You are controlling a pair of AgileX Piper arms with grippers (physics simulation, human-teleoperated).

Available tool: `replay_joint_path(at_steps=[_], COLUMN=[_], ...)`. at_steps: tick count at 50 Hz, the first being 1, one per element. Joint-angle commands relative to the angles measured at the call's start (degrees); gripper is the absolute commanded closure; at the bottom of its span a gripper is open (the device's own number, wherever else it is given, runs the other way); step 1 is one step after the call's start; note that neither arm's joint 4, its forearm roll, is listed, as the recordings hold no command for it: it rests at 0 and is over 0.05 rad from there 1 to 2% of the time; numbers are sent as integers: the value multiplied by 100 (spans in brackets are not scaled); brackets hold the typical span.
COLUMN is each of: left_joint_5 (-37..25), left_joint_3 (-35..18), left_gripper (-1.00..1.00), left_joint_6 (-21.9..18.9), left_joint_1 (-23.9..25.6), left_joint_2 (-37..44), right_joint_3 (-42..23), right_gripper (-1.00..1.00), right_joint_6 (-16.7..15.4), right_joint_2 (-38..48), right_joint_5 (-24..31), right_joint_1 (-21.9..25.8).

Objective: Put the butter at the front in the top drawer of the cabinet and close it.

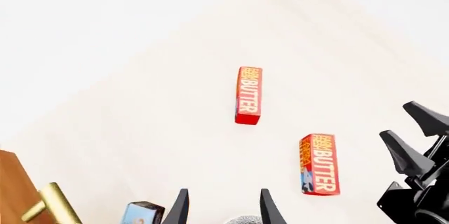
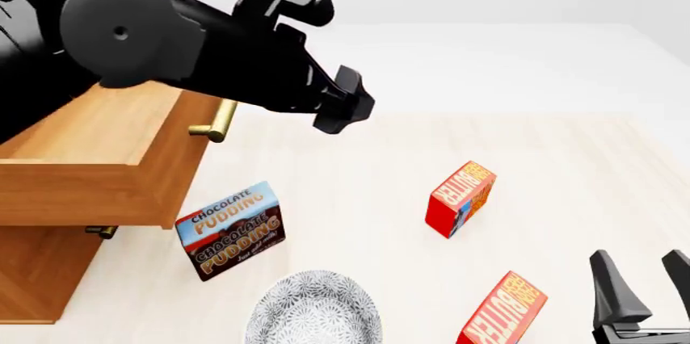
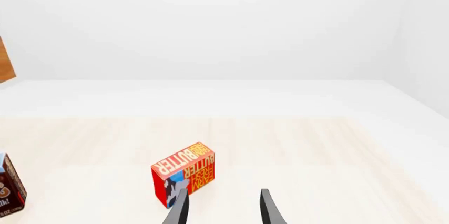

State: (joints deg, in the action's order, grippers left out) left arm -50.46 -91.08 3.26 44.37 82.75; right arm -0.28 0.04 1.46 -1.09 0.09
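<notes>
I've got the top drawer [image 2: 97, 166] pulled open; my right gripper [image 2: 645, 283] hangs spread and empty off to the right of the front butter [image 2: 503, 312], not lined up to grab it

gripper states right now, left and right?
Left gripper: open, holding nothing.
Right gripper: open, holding nothing.

Butter boxes [image 2: 461, 199] [image 2: 502, 313] showing red w/ orange-yellow lettered faces. Pudding box [image 2: 229, 230] showing blue-brown. Cabinet [image 2: 65, 199] showing light-brown wood, brass handle [image 2: 216, 123]. Plate [image 2: 313, 310] showing grey-white speckle. Arms showing black.
</notes>
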Motion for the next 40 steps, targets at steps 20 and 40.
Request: replay_joint_path(at_steps=[20, 40], left_joint_5=[523, 669], left_joint_3=[-361, -742], left_gripper=[-100, -100], left_joint_6=[236, 438], left_joint_1=[272, 456], left_joint_2=[962, 1711], right_joint_3=[6, 6], right_gripper=[-100, -100], right_joint_6=[-1, 0], right_joint_2=[-16, -18], right_joint_5=[9, 11], right_joint_1=[-1, -1])
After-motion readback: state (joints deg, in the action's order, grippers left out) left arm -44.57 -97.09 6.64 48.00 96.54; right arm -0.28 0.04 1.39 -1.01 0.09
